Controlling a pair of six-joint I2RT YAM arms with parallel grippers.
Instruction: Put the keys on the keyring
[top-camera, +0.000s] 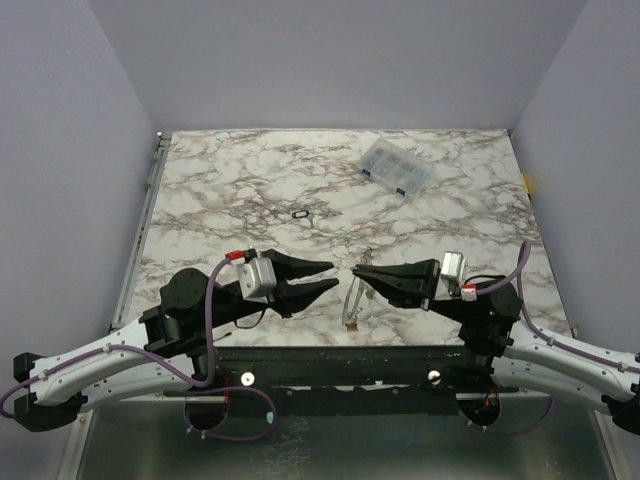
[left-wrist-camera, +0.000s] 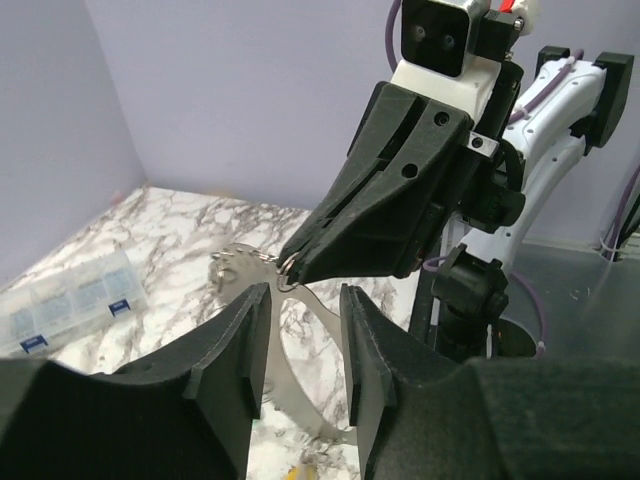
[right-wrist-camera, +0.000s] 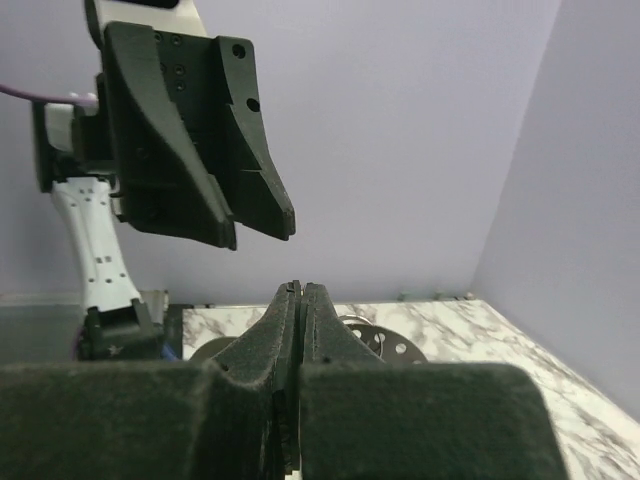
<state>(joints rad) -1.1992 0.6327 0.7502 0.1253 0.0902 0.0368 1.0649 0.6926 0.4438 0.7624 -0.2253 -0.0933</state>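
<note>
Plainly the keyring (top-camera: 352, 300) hangs from the right fingers (top-camera: 388, 272), long axis vertical

Around my workspace
A clear compartment box (top-camera: 397, 167) lies askew on the far right of the marble table (top-camera: 220, 190); lilac walls (top-camera: 330, 60) enclose it.

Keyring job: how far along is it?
Done: the keyring hangs pinched in the shut right gripper. In hand: the open left gripper faces it, holding nothing I can see. Left: the black oval tag lies on the table; whether anything is threaded yet is unclear.
</note>
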